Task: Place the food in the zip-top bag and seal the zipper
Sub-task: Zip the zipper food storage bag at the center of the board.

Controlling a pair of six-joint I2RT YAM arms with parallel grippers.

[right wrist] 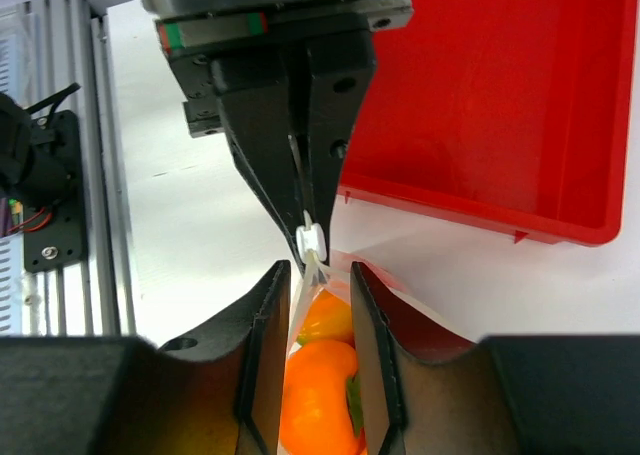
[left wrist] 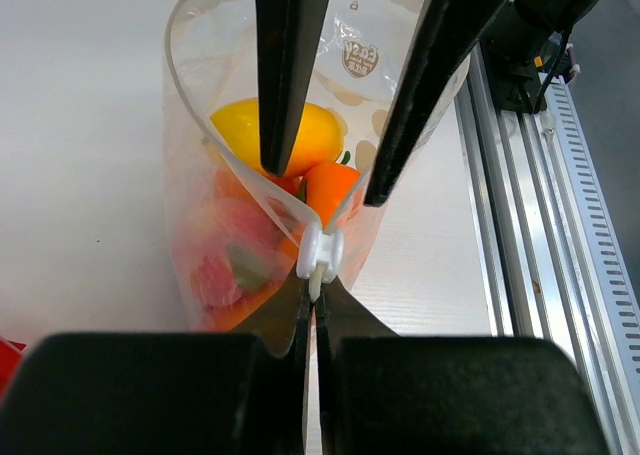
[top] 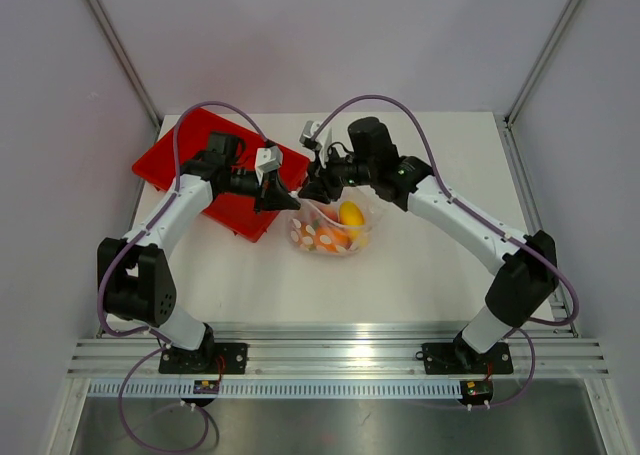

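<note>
The zip-top bag [top: 322, 241] lies at mid-table with its mouth standing open [left wrist: 190, 95]. The food is inside: a yellow piece [left wrist: 238, 125], an orange piece [left wrist: 335, 187] and pinkish-red pieces [left wrist: 215, 275]; the orange piece also shows in the right wrist view [right wrist: 315, 395]. My left gripper [left wrist: 318, 280] is shut on the white slider [left wrist: 320, 253] of the zipper at the bag's corner. My right gripper [right wrist: 319, 268] is open, its fingers [left wrist: 285, 75] straddling the bag's mouth edge just beyond the slider [right wrist: 311, 240]. Both grippers meet above the bag [top: 298, 195].
The red tray [top: 170, 165] lies at the back left, just behind the bag [right wrist: 480, 95]. The aluminium rail [top: 340, 355] with the arm bases runs along the near edge. White table surface surrounds the bag.
</note>
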